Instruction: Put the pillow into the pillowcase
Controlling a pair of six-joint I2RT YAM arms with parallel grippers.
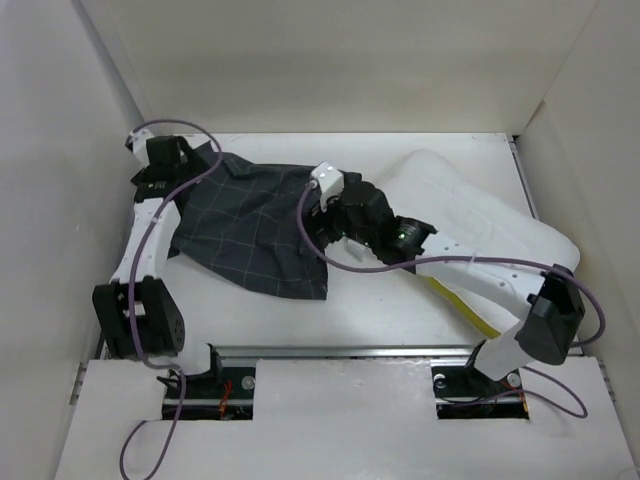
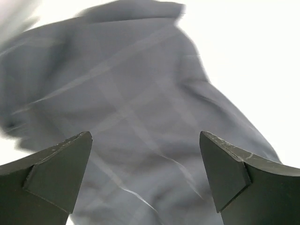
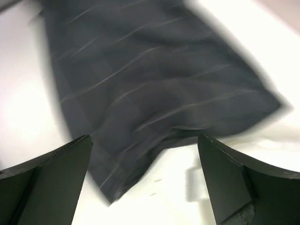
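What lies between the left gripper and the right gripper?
The pillowcase: in the top view its dark checked cloth fills the stretch from the left gripper to the right gripper. The pillow lies off to the right, outside it.

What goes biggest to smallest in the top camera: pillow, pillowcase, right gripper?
1. pillow and pillowcase: about alike. The right arm hides part of the pillow and the pillowcase is crumpled, so I can't rank them.
2. right gripper: smallest.

The pillowcase (image 1: 250,235) is showing charcoal grey with a thin pale grid; the pillow (image 1: 475,205) is showing white, its edge yellow.
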